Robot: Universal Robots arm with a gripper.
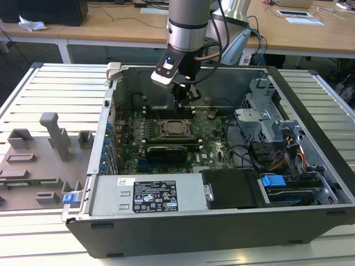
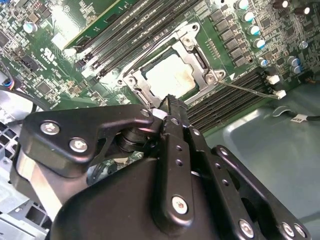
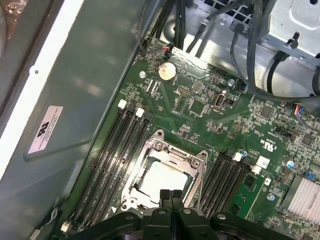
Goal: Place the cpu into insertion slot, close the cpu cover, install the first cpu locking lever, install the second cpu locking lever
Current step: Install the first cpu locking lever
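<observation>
Cpu [image 3: 162, 175] lies framed by the cpu cover [image 3: 175, 155], close beneath the gripper [image 3: 167, 193].

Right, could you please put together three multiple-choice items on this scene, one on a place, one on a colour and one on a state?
1. Where is the cpu? A in the insertion slot; B on the grey table; C on the power supply.
2. What colour is the motherboard? A red; B green; C white.
3. How is the cpu cover? A standing upright; B lying flat around the cpu; C taken off.
Answers: 1 A, the silver chip sits within the socket's rim in both wrist views; 2 B, the board shows green; 3 B, its frame lies level around the chip.
</observation>
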